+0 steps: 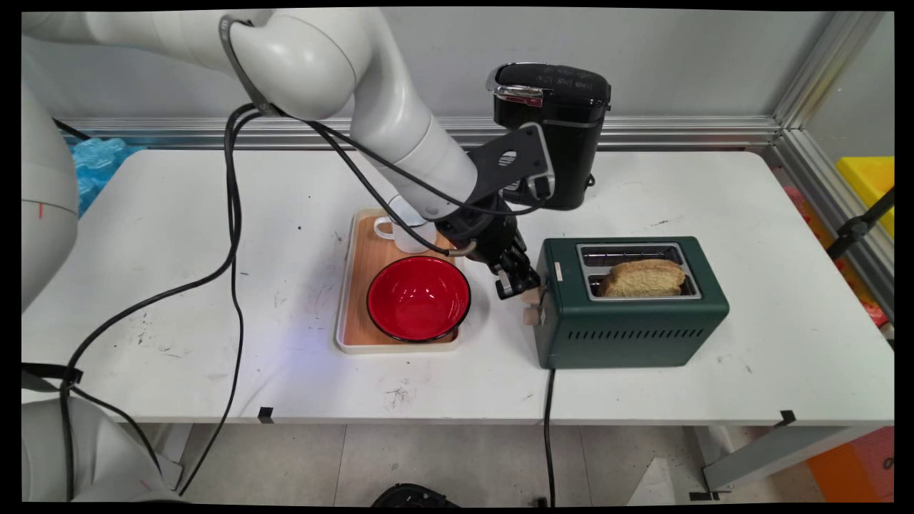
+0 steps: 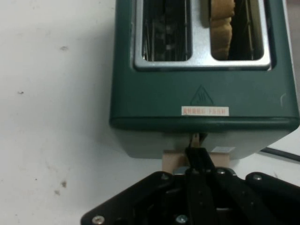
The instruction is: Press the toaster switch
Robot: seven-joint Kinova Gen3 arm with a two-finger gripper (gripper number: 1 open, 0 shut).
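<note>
At the left end of the dark green metal two-slot toaster (image 1: 632,314) the black two-finger gripper (image 1: 515,284) sits low over the white desk (image 1: 214,214), fingers drawn together with no gap showing between them, their tips pressed at the small beige lever knob (image 1: 530,314) on the toaster's end face; whether they pinch it or merely push on it I cannot tell. From the gripper the toaster lies straight ahead, its long axis running away to the picture's right; a coarse brown slice of bread (image 1: 643,278) stands in the near slot, the far slot bare wire and steel. Just behind the gripper a glossy red round bowl with black rim (image 1: 418,298) rests on a pale wooden tray with white rim (image 1: 343,314), a white mug beside it; a black coffee machine (image 1: 553,128) stands at the back.
</note>
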